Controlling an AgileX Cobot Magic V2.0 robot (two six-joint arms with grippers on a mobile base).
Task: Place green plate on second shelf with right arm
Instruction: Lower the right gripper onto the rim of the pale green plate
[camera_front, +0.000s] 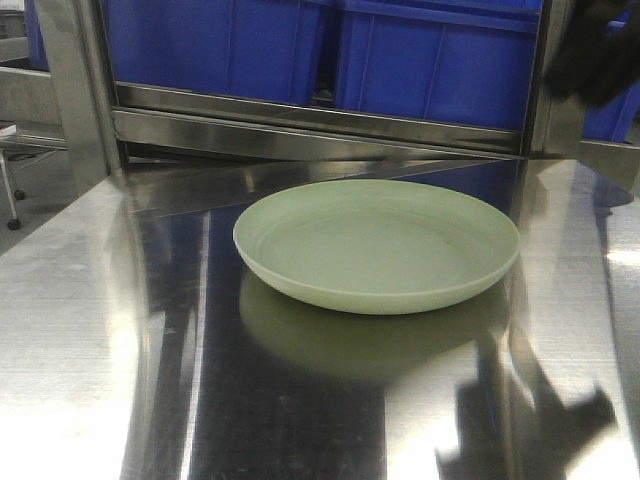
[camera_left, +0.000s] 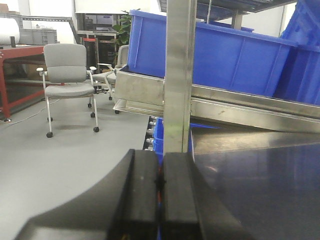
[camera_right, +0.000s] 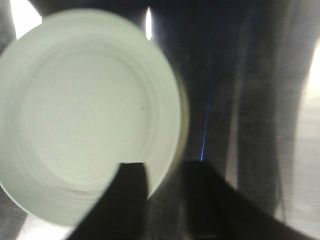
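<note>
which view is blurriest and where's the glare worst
Right wrist view blurriest, round pale green plate washed nearly white; front view worst glare, on the shiny steel tabletop, left and bottom; left wrist view sharp except the near black left gripper.

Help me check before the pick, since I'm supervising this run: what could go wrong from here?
The right gripper is still open and well above the table; a thin hold on the green plate's low rim may slip or let it tilt. The steel surface is glossy, so a nudge could slide the plate. The shelf rail and blue bins sit close behind; a careless lift might hit them.
</note>
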